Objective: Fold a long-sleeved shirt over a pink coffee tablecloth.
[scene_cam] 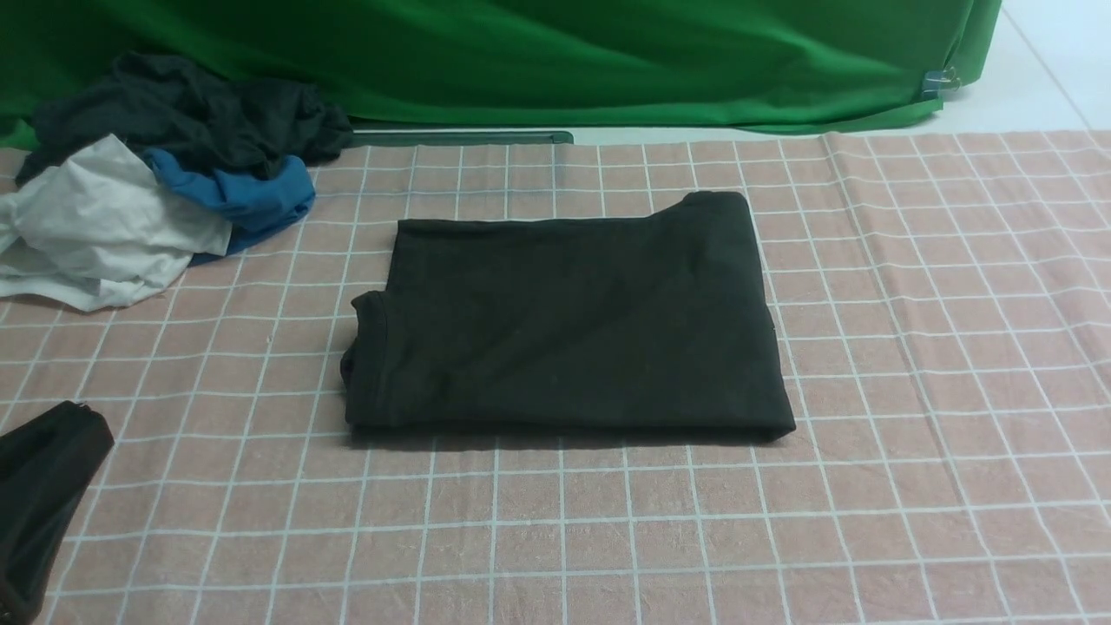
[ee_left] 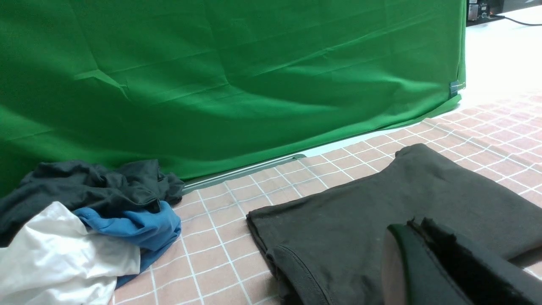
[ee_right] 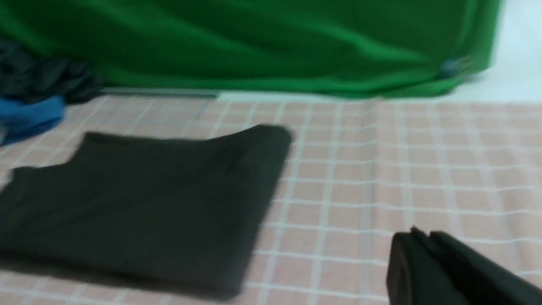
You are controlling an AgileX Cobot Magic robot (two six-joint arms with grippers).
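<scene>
Even, soft light; the folded shirt casts a thin shadow along its near edge. The right wrist view is motion-blurred, the others sharp.

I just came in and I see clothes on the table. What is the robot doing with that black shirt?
Right now nothing is holding it. The black long-sleeved shirt lies folded into a neat rectangle on the pink checked tablecloth. The left claw is shut and empty, off to the shirt's left. The right claw is shut and empty too, off to its right. A messy heap of black, blue and white clothes sits at the far left, by the green backdrop.
</scene>
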